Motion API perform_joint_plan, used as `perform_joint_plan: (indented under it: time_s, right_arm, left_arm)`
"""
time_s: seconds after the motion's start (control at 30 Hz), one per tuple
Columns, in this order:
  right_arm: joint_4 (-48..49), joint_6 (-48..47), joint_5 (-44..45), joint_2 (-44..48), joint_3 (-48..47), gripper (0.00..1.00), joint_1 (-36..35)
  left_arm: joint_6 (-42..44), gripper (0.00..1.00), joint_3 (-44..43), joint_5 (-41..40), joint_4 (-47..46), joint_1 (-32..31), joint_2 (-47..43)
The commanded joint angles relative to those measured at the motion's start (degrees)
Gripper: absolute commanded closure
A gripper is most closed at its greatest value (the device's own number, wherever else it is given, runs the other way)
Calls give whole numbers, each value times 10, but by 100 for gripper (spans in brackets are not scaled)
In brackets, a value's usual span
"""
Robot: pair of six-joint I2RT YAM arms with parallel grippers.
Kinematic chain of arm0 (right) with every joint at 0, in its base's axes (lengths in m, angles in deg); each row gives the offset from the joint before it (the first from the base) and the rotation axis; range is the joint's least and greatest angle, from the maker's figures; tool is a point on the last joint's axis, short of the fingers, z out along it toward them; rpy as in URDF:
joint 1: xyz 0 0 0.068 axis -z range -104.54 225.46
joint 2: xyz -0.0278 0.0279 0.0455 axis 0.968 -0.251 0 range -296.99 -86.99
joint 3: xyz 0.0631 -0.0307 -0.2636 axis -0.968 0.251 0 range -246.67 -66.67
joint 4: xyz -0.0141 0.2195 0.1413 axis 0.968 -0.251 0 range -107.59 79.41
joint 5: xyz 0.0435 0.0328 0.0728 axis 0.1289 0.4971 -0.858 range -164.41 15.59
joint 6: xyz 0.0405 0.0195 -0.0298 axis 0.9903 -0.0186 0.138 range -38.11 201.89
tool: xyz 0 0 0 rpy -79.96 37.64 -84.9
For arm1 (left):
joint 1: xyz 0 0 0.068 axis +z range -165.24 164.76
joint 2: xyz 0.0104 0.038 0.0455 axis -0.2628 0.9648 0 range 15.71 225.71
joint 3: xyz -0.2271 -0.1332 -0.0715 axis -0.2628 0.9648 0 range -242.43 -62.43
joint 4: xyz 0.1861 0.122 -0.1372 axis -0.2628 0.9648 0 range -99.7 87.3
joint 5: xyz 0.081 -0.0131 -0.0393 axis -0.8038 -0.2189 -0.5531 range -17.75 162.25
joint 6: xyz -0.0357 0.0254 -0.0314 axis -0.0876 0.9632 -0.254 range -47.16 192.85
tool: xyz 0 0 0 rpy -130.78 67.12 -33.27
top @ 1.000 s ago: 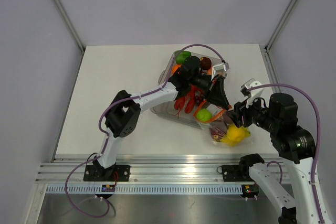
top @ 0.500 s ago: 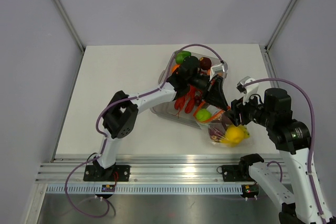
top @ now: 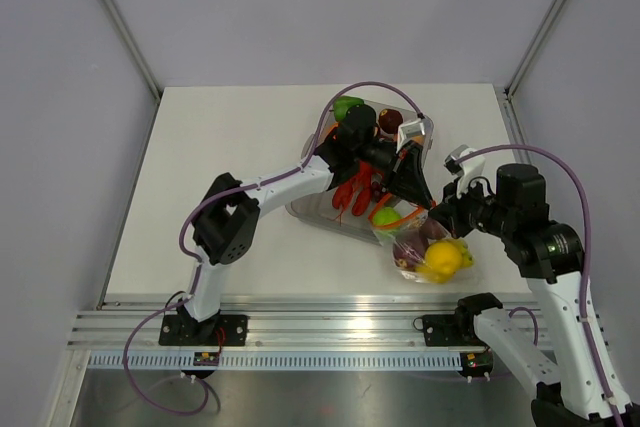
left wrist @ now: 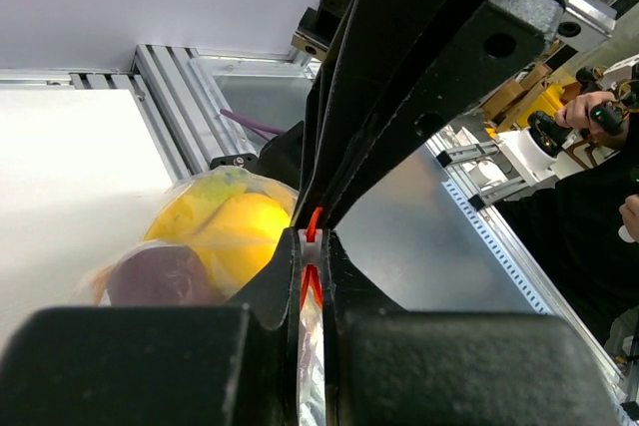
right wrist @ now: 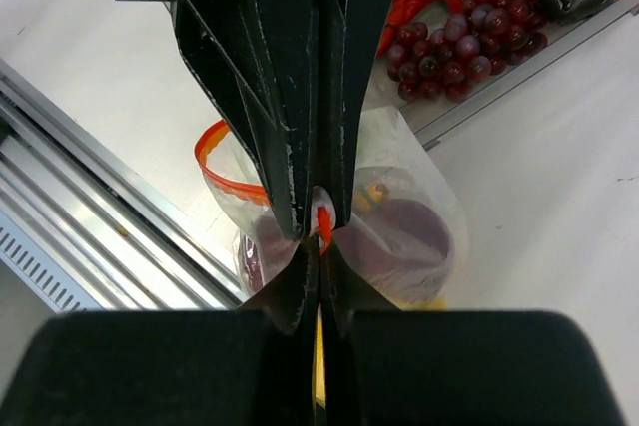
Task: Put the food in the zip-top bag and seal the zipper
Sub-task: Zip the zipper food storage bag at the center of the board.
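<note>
Both arms meet at the same spot. The left end effector [left wrist: 312, 246] is clenched tight on the orange-red zipper [left wrist: 313, 221], pinching the strip flat between its fingers. The right end effector [right wrist: 319, 246] comes in from the opposite side and is clamped shut on that same strip, so the two sets of fingertips sit nose to nose, touching or just about.

The zip-top bag [top: 412, 247] hangs off that pinch and lies on the desk [top: 220, 167] near the front edge, just in front of the clear tray [top: 310, 205]. Inside it there's a yellow fruit [top: 443, 259] and a dark red fruit [right wrist: 399, 236] next to it. A green fruit [top: 386, 216] sits up by the mouth end, but I can't tell if it's fully inside. To one side of the pinch the zipper bows out in a loop, so the mouth isn't sealed along its full length.

In the tray: the red lobster [top: 355, 192], purple grapes [right wrist: 459, 42] and a green pepper [top: 347, 107] at the far corner.
</note>
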Motion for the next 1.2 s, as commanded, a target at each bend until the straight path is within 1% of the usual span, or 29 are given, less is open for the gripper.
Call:
perform_joint_plan:
  time_s: [0.0,0.1,0.2,0.4,0.5,0.53,0.6,0.63,0.7,0.73,0.83,0.87,0.9,0.93,0.97,1.0,1.17]
  right_arm:
    - [48,12,13,30,-1,100,-1]
    - [78,22,53,67,1,100,-2]
    - [88,24,87,87,-5,100,-1]
    - [82,27,148,97,-12,100,-1]
    - [90,30,195,105,-16,100,-1]
    - [91,30,231,107,-19,100,-1]
    - [94,28,271,109,-32,100,-1]
    - [95,30,313,110,-38,100,-2]
    - [98,26,347,114,-56,100,-1]
    - [100,25,379,116,-62,100,-2]
    - [102,12,426,119,-84,100,-1]
    - [101,10,436,119,-93,100,-1]
    - [101,9,444,119,-94,100,-1]
    - [103,7,461,119,-97,100,-1]
    - [106,6,469,122,-98,100,-2]
    - [108,5,485,124,-96,100,-1]
    - [119,0,524,134,-87,100,-1]
  left_arm:
    - [8,100,2,13,-27,4,-35]
    - [6,100,6,11,-26,4,-29]
    - [4,100,6,9,-27,4,-22]
    - [-2,100,-4,11,-27,4,-11]
    - [0,100,-1,12,-23,5,-9]
    - [2,100,3,12,-20,5,-9]
    - [9,100,11,11,-13,6,-12]
    - [12,100,20,10,-8,7,-14]
    - [27,100,31,7,7,11,-22]
    - [35,100,36,2,15,10,-25]
    - [90,100,43,-13,76,14,-37]
    - [109,100,37,-17,126,14,-40]
    - [149,100,33,-22,154,14,-43]
    - [169,100,30,-33,179,14,-45]
    - [184,100,26,-39,225,14,-46]
    - [212,100,21,-46,243,14,-48]
    - [262,100,21,-69,326,20,-50]
